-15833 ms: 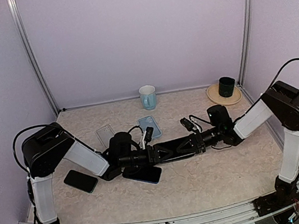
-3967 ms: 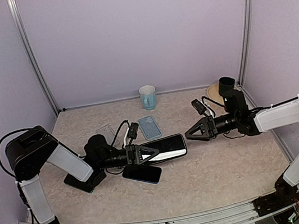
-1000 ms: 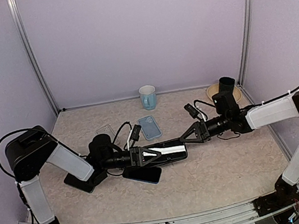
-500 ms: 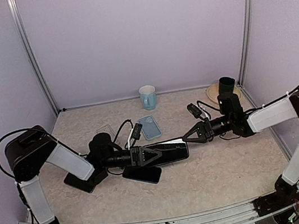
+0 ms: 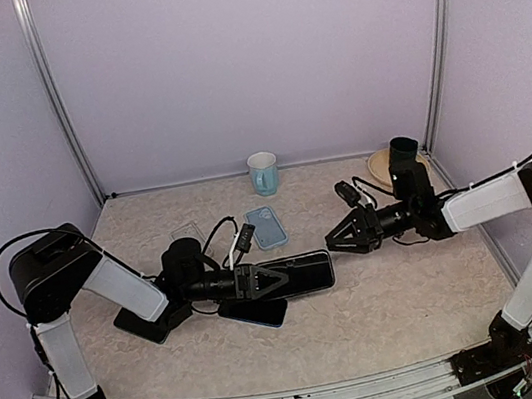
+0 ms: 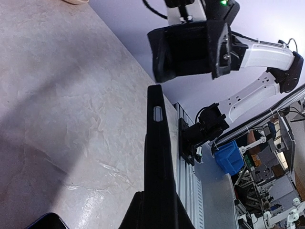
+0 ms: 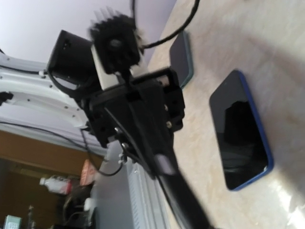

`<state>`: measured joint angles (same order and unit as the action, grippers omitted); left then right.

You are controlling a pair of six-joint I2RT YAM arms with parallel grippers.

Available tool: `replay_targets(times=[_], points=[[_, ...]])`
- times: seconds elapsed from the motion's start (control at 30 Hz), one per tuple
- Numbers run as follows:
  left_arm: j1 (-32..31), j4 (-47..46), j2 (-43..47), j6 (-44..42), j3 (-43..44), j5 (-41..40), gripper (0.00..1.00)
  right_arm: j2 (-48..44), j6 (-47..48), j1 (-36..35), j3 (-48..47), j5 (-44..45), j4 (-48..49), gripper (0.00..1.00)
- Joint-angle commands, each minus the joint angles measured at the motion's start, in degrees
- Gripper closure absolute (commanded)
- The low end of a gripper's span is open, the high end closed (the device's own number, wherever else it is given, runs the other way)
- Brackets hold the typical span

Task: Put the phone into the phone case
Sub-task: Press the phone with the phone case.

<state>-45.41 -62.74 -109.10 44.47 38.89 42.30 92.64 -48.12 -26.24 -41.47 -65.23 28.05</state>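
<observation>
My left gripper is shut on a long black phone, held flat above the table and pointing right. In the left wrist view the phone shows edge-on, rising from between my fingers; it seems to sit in a black phone case, though I cannot tell for sure. My right gripper hovers just past the phone's right end, slightly above it, open and holding nothing. It faces the left wrist camera as a black block. The right wrist view shows the phone's edge and the left gripper.
A dark phone with a blue rim lies under the held one. A light-blue case and a clear case lie behind. Another black phone lies by the left arm. A mug and a black cup on a plate stand at the back.
My right gripper was closed at the phone's right end; it has opened and drawn back a little to the right. The left gripper holds the phone almost where it was.
</observation>
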Motion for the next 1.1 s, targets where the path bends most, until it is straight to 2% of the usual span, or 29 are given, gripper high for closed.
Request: replay_targets(times=[0.0,0.07,0.2,0.37,0.77,1.07], points=[[0.3,-0.3,2.1,-0.7,-0.2,-0.6,1.0,-5.0,10.9,0.4,-3.5,4.5,-12.4,0.46],[0.3,-0.5,2.6,-0.5,-0.4,-0.8,1.0,-5.4,12.6,0.2,-3.7,5.8,-14.8,0.4],[0.9,0.0,2.9,1.6,0.3,-1.5,1.0,-6.7,19.9,-1.6,-5.0,13.5,-23.5,0.37],[1.6,-2.2,3.4,6.8,0.3,-2.2,1.0,-6.3,21.9,-2.9,-5.5,17.1,-26.8,0.32],[1.9,-5.5,5.9,9.9,0.6,-2.6,1.0,-2.6,16.2,-5.8,-2.5,11.5,-17.0,0.34],[1.8,-6.5,5.5,10.4,0.3,-2.7,1.0,0.1,10.0,-7.3,-2.6,7.2,-8.0,0.44]])
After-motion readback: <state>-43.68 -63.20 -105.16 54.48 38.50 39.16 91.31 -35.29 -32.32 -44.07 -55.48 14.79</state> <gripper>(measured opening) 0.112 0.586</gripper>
